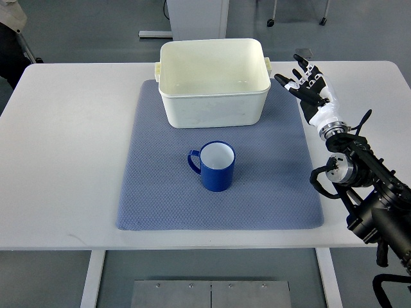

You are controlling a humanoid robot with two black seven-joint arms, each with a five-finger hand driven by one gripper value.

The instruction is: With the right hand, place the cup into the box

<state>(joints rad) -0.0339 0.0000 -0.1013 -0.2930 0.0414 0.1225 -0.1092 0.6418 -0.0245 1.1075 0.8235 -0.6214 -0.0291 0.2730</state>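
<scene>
Blue cup (pixel 217 166) upright on a grey-blue mat (pixel 160 192), near the mat's middle, handle pointing left, white inside showing. Just beyond it, at the mat's far edge, a cream box (pixel 192 109), open-topped and apart from the cup. Mat spread flat on a white desk (pixel 64 160).

Right hand (pixel 309 86) at the far right, over the mat's far right corner and the desk beside it, close to the box's right wall but not touching it. Fingers (pixel 300 67) spread apart and pointing away toward the far side, clamped on nothing. Black arm (pixel 372 192) trailing back toward the near right corner of the picture, cables looping off its joints. Hand well apart from the cup, with bare mat between them.

Beyond the desk, grey floor (pixel 96 25), a table base and chair castors at the far edge. Dark shape at the far left corner, too cropped to identify.
</scene>
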